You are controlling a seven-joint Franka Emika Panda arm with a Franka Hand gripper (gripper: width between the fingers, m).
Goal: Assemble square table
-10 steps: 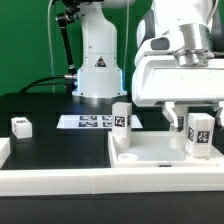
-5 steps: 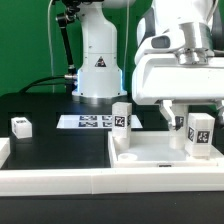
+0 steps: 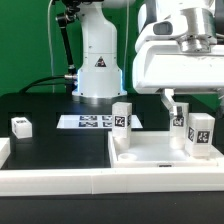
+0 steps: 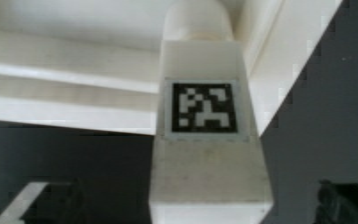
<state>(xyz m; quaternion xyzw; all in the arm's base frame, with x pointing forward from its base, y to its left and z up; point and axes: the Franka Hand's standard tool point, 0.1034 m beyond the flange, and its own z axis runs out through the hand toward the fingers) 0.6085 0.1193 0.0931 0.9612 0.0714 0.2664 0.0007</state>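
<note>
Above white plastic slab (image 3: pixel 160 152): gripper (image 3: pixel 193 104) released, jaws wide apart, clear of upright square-section tagged leg (image 3: pixel 202 135).

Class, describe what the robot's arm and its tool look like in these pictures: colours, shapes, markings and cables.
The glossy white rounded robot arm carries a black triangular mark on its base, with black cables beside it. Its boxy white tool is topped by a grey ring and ends in two silver-grey fingertips.
</note>
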